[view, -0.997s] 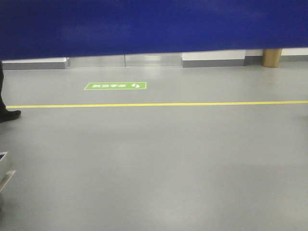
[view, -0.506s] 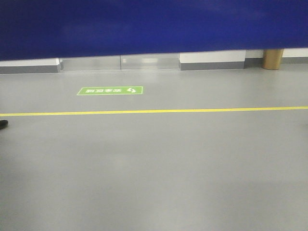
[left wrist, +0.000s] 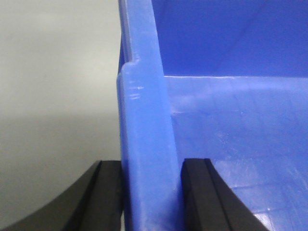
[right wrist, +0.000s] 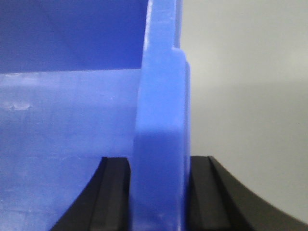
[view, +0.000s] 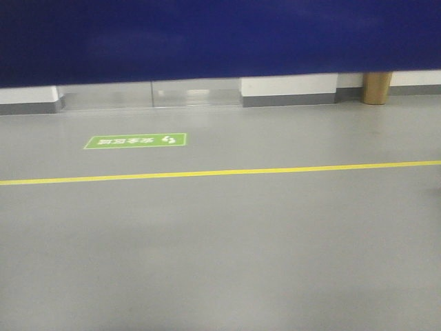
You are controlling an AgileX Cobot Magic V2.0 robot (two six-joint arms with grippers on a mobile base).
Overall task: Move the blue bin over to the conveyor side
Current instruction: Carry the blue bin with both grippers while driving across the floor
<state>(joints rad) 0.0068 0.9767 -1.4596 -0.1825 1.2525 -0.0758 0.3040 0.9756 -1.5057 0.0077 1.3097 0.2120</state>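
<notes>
While the left gripper (left wrist: 149,192) pinches one side wall of the blue bin (left wrist: 240,134) tight between its black fingers (left wrist: 103,197), the right gripper (right wrist: 159,192) pinches the other side wall the same way, with one finger inside and one outside. In the front view the bin's blue wall fills the top, and below it lies the grey floor (view: 220,262) with a yellow line (view: 220,172) and a green sign (view: 136,141).

left gripper (left wrist: 150,197) clamped on blue bin (left wrist: 144,144) rim, one finger (left wrist: 204,197) inside, grey floor (left wrist: 53,96) beside
</notes>
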